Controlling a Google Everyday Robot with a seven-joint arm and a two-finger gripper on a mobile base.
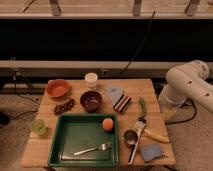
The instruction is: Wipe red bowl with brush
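The red bowl (58, 88) is orange-red with a lighter inside and sits at the table's far left corner. The brush (133, 150) is long and slim with a pale handle. It lies on the table's front right, just right of the green tray, pointing toward the front edge. My white arm (187, 82) stands off the table's right side. My gripper (169, 111) hangs low at the arm's end beside the table's right edge, far from both the bowl and the brush, with nothing visibly in it.
A maroon bowl (91, 100), white cup (91, 79), dark grapes (63, 106), green cup (37, 126) and snack packets (119, 98) stand on the table. The green tray (70, 150) holds an orange fruit (107, 124) and a fork (92, 148). A yellow-handled tool (155, 135), blue sponge (150, 152) and green pepper (143, 106) lie right.
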